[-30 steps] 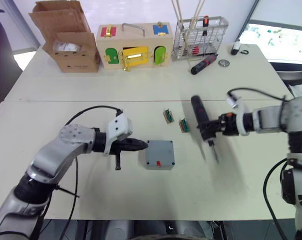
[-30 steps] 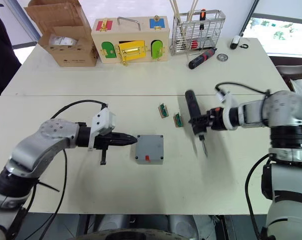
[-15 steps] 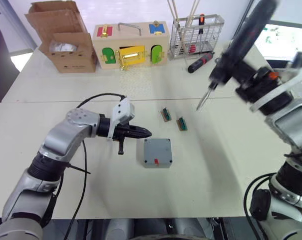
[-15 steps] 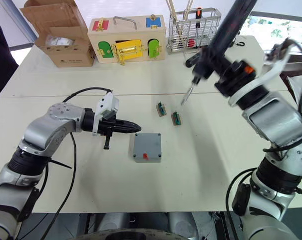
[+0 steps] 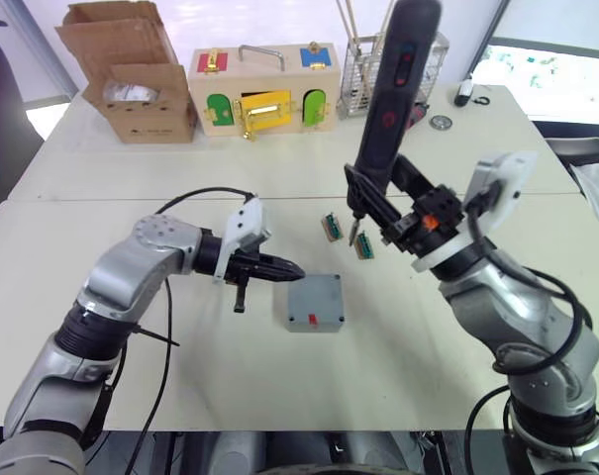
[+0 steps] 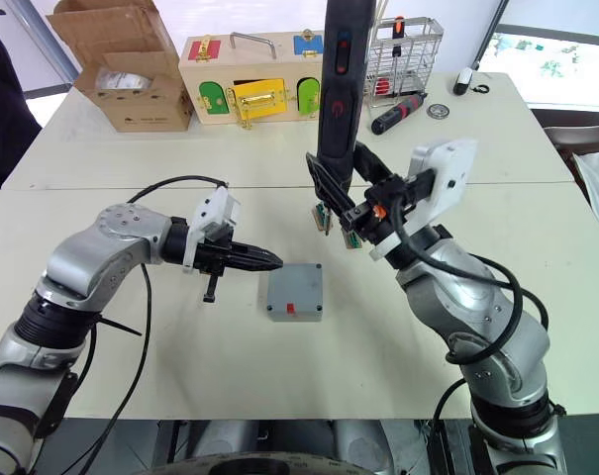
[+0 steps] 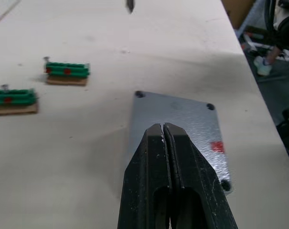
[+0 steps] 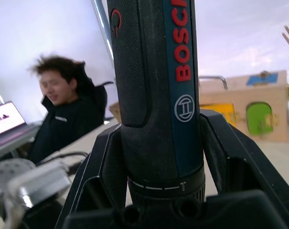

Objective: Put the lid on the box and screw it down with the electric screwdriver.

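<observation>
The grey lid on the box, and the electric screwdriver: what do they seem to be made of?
The lid looks like moulded grey plastic: a matte, finely speckled face with dark screws at its corners, though painted metal cannot be ruled out. The electric screwdriver has a black textured body, probably rubberised plastic, with a smoother dark panel that carries red lettering.
</observation>
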You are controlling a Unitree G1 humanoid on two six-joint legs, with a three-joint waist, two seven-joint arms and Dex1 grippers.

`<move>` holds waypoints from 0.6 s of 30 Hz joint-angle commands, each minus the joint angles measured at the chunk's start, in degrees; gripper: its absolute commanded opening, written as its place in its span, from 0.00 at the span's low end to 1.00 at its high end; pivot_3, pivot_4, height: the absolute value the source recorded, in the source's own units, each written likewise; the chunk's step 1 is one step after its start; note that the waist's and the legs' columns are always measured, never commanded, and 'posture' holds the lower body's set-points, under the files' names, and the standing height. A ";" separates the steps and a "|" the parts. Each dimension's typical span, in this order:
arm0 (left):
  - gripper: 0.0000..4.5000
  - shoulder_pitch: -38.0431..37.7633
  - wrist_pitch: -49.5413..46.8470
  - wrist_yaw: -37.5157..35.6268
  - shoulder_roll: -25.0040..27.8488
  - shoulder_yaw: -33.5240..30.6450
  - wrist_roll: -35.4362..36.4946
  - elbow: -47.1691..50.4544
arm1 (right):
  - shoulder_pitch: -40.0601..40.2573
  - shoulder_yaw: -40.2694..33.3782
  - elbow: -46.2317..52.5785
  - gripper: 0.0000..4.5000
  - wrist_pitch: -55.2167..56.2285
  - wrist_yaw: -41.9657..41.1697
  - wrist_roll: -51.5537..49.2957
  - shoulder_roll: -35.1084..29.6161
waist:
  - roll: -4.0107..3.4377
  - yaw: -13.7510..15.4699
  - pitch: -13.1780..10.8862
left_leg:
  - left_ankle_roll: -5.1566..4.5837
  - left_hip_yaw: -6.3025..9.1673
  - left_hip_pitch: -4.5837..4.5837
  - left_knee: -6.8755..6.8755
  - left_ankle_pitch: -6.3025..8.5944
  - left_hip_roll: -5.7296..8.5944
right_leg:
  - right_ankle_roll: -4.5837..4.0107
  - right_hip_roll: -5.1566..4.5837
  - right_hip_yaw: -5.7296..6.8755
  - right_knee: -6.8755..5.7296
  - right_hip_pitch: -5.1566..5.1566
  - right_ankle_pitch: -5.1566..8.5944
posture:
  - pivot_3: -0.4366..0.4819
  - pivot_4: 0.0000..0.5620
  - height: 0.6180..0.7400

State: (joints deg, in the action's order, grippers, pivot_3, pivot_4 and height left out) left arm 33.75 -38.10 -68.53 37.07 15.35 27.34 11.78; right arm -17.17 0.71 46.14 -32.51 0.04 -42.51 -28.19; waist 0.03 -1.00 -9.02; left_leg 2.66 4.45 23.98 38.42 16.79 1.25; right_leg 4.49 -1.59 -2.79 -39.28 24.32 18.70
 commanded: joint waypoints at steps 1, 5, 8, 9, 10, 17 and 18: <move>0.00 -1.56 1.99 0.51 0.03 2.15 -2.10 3.61 | 1.19 1.27 4.82 0.43 2.31 -2.06 3.94 0.38 | 0.00 -0.04 0.00 | 0.00 0.02 -0.01 -0.01 0.00 -0.01 | 0.00 0.01 0.01 -0.01 0.00 0.00 | 0.48 0.27 1.00; 0.00 -3.71 4.91 1.47 0.56 3.89 -5.73 3.77 | 3.57 2.69 4.98 0.43 2.58 -3.16 5.35 2.15 | 0.00 -0.13 0.00 | 0.00 0.02 -0.05 -0.06 0.00 -0.04 | 0.00 0.03 0.00 -0.03 0.00 0.00 | 0.48 0.27 1.00; 0.00 -4.76 6.69 2.06 0.66 4.85 -7.86 3.21 | 5.51 3.94 4.30 0.43 3.64 -3.94 7.77 3.84 | 0.02 -0.01 0.01 | 0.00 0.02 -0.09 -0.06 0.00 -0.03 | 0.00 0.03 0.00 -0.06 -0.04 0.00 | 0.48 0.27 1.00; 0.00 -5.00 7.04 2.18 0.61 4.96 -8.23 3.07 | 6.09 4.30 4.12 0.43 3.97 -4.18 8.57 4.46 | 0.03 0.05 0.02 | 0.00 0.01 -0.11 -0.05 0.00 -0.02 | 0.00 0.02 0.00 -0.06 -0.06 0.00 | 0.48 0.27 1.00; 0.00 -5.21 7.31 2.27 0.56 5.05 -8.56 2.91 | 6.77 4.85 3.99 0.43 4.26 -4.47 9.27 5.10 | 0.04 0.07 0.03 | 0.00 0.01 -0.15 -0.05 0.00 -0.01 | 0.00 0.02 0.00 -0.05 -0.12 0.00 | 0.48 0.27 1.00; 0.00 -5.22 8.22 1.77 0.67 5.56 -9.91 1.79 | 10.77 9.25 2.51 0.43 7.11 -6.00 15.45 8.92 | 0.04 0.02 0.03 | -0.25 0.06 -0.77 -0.14 0.14 -0.01 | 0.00 0.04 0.04 0.03 -0.76 0.01 | 0.48 0.27 1.00; 0.00 -5.20 8.23 1.68 0.70 5.56 -9.99 1.71 | 11.14 9.69 2.13 0.43 7.65 -6.10 16.42 9.39 | 0.04 0.03 0.03 | -0.26 0.06 -0.82 -0.14 0.15 -0.01 | 0.00 0.04 0.04 0.03 -0.81 0.01 | 0.48 0.27 1.00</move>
State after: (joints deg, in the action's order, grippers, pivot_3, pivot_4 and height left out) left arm 28.96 -29.65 -66.48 37.10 19.86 18.83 14.20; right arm -5.63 10.02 46.70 -28.09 -5.59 -28.05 -19.90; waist 0.07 -0.97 -9.00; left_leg 2.40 4.53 23.12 38.28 16.94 1.23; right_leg 4.49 -1.55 -2.75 -39.26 23.47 18.71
